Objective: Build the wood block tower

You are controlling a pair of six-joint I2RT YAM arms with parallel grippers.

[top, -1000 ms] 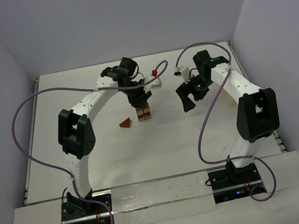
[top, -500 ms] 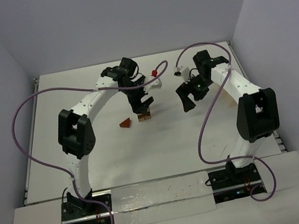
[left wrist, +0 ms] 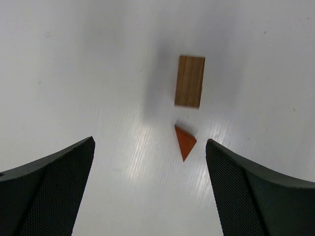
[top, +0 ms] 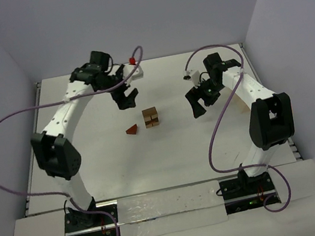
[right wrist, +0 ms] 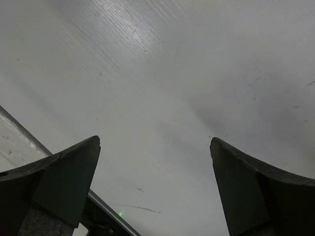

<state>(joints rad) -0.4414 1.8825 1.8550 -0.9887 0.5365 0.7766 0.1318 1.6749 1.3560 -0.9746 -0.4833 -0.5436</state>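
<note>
- While the left claw [top: 128, 97] hangs spread, the tan wooden blocks [top: 151, 117] and the reddish-brown wooden triangle [top: 131, 130] lie beyond its tips.
- Spread too, the right claw [top: 196, 104] sees white worktop [right wrist: 162, 73] and the table's metal edge.

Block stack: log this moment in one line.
left gripper: open, empty | block stack: standing | triangle: beside it | right gripper: open, empty

The block stack [top: 151, 117] is showing too small from above to count its pieces, perhaps two layers. The bottom picture edges are cutting off the left gripper [left wrist: 150, 141] and the right gripper [right wrist: 155, 139] below their fingertips. The right arm [top: 254, 93] is covering part of a pale wooden piece [top: 241, 102].
</note>
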